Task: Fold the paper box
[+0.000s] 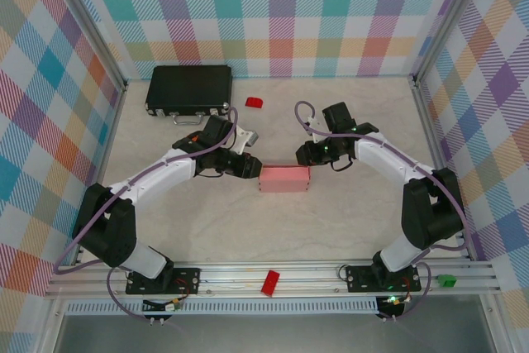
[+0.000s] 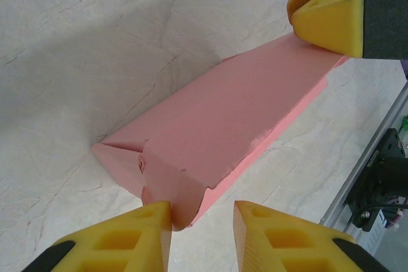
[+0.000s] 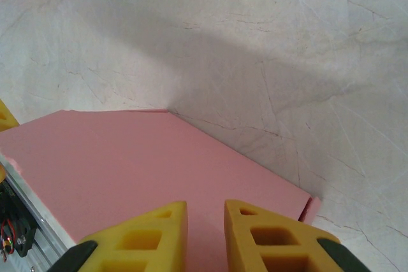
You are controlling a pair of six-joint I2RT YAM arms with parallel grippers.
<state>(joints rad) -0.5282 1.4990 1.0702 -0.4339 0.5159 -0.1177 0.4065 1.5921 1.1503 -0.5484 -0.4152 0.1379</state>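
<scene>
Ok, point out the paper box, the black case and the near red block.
paper box point(image 1: 283, 178), top external view, middle of top face
black case point(image 1: 189, 88), top external view, centre of lid
near red block point(image 1: 270, 283), top external view, its middle

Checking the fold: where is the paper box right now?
In the top view, the paper box sits mid-table between the left gripper and right gripper.

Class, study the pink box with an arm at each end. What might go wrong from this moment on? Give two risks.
1. The paper box looks crumpled and ragged at the end by the left gripper. Closing there may crush or tear the card rather than tuck it in.
2. The right gripper sits over the far end. If the two arms push unevenly, the light box might slide or buckle.
</scene>
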